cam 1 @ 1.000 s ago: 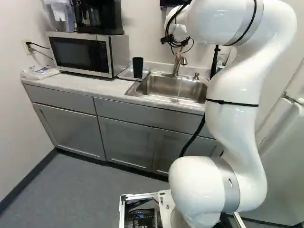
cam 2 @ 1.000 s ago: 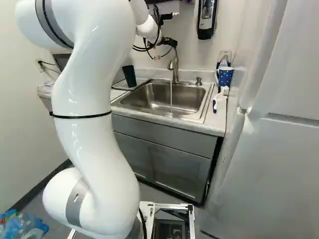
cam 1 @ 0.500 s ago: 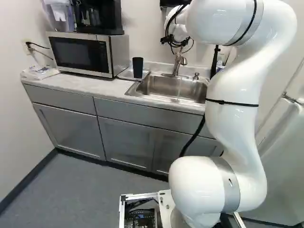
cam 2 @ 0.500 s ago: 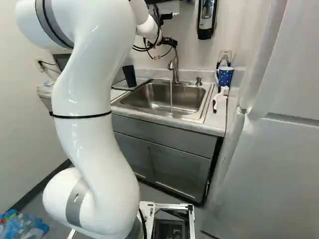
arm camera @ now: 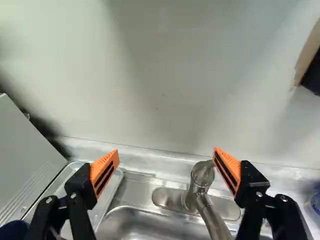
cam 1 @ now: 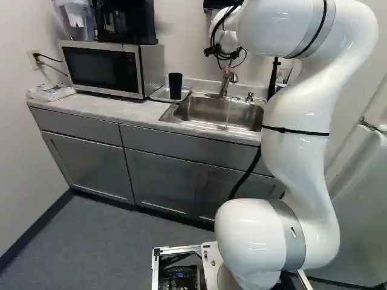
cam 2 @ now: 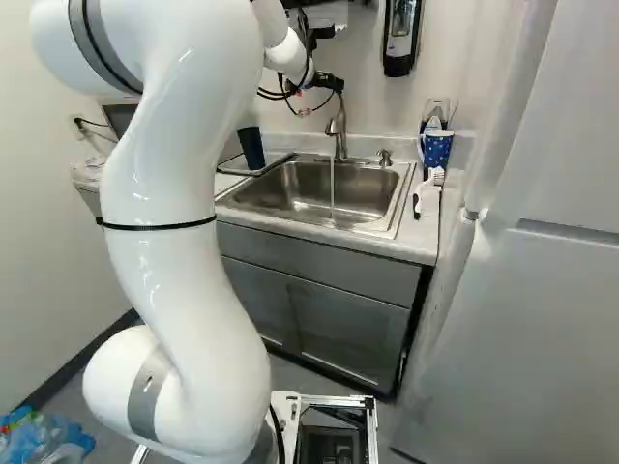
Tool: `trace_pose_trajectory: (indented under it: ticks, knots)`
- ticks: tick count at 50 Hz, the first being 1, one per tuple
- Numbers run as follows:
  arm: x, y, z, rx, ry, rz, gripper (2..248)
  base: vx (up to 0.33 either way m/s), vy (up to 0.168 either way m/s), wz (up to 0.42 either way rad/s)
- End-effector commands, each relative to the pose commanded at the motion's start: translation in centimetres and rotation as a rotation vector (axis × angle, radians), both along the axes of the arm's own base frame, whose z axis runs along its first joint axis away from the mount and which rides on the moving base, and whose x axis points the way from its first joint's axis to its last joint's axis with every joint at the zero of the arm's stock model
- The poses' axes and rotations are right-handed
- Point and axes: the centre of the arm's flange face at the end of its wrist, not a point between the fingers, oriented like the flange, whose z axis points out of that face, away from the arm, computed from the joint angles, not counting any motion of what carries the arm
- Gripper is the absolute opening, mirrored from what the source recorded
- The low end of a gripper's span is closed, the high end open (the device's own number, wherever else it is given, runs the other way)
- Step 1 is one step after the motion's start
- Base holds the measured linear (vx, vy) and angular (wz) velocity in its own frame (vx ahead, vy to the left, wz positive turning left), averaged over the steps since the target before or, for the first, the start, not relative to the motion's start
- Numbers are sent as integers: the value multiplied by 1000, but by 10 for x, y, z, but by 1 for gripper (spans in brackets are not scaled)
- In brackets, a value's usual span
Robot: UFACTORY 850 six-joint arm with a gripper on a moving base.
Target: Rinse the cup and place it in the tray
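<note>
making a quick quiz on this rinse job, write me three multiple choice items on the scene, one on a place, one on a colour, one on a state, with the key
1. Where is the dark cup?
A) in the sink
B) on the microwave
C) on the tray

2. What colour are the pads of the gripper?
A) orange
B) green
C) white

3. The faucet is:
A) off
B) running
C) dripping only

Key:
1 C, it stands there in the left base view.
2 A, the wrist view shows both.
3 B, a steady stream falls in the right base view.

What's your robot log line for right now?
hand: open, near faucet | water: running | cup: upright in tray | next: maybe faucet off
</note>
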Motion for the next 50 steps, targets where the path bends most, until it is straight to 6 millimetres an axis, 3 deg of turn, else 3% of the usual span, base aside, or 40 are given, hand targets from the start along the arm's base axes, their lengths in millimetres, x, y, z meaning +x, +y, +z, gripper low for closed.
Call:
trace_pose_trajectory:
  ticks: [50]
  knots:
    - [-11,2,-3,13,58,15,247,0,0,0]
